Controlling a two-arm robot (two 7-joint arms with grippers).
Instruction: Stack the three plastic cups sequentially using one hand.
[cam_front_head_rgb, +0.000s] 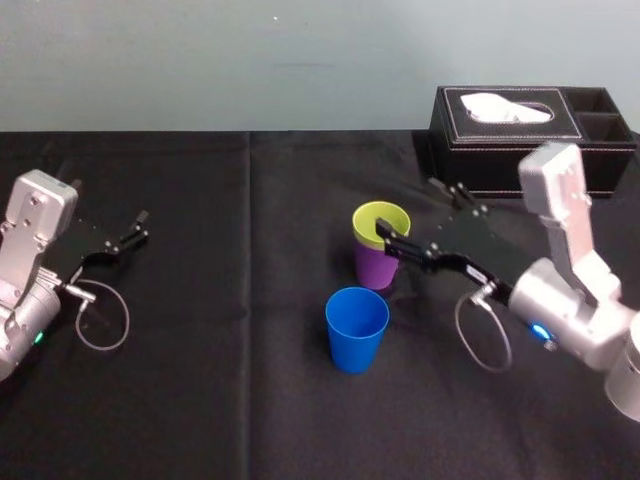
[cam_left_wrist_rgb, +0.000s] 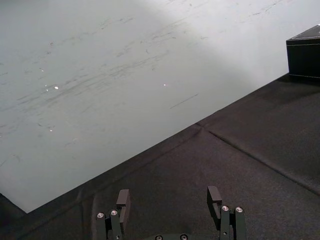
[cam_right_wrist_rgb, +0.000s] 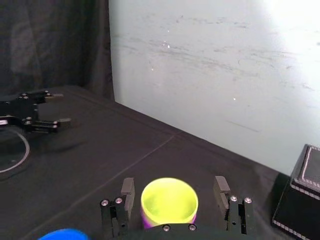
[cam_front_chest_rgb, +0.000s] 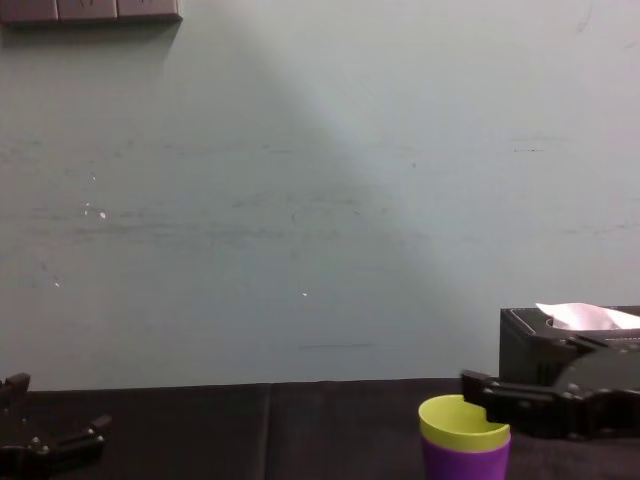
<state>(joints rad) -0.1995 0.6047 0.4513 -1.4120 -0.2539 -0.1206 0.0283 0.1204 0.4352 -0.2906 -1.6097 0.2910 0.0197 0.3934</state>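
Right gripper: fingers wide, either side of the green cup.
Green cup: nested in the purple cup.
Blue cup: alone, just in front.
Left gripper: parked left, fingers apart.

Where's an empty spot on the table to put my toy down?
Biggest bare patch: the table between the left pincer and the blue cup, reaching the front edge. Crowded on the right: the open right pincer is at the green cup nested in the purple cup, blue cup just in front, tissue box behind.
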